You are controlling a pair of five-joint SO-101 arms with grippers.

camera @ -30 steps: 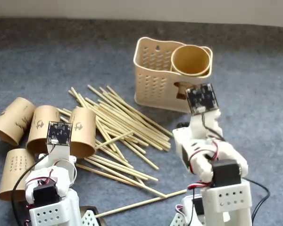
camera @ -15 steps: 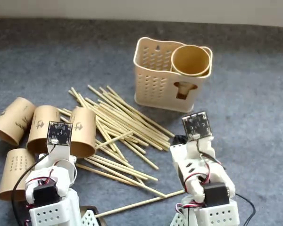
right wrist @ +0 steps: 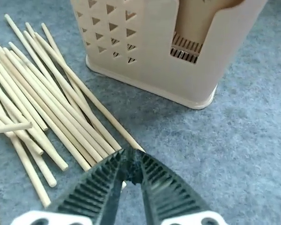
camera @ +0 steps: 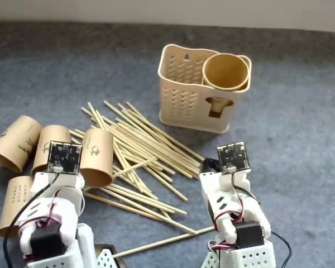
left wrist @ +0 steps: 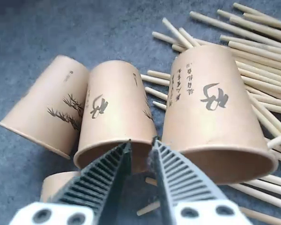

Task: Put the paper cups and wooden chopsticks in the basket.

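Several paper cups lie on their sides at the left: one (camera: 14, 142), a second (camera: 49, 146), a third (camera: 97, 156) and one nearer the front (camera: 15, 204). Another cup (camera: 226, 71) stands in the beige basket (camera: 190, 95). Wooden chopsticks (camera: 139, 148) are strewn between the cups and the basket. My left gripper (left wrist: 140, 143) hovers just before the rim of the middle cup (left wrist: 117, 117), open by a narrow gap, holding nothing. My right gripper (right wrist: 129, 154) is shut and empty, over the carpet by the chopstick ends (right wrist: 51, 112), short of the basket (right wrist: 168, 51).
Grey carpet covers the floor. One stray chopstick (camera: 162, 241) lies at the front between the two arm bases. A pale wall (camera: 156, 8) runs behind the basket. Bare carpet stretches to the right of the basket.
The right arm has lowered. The left arm has risen a little.
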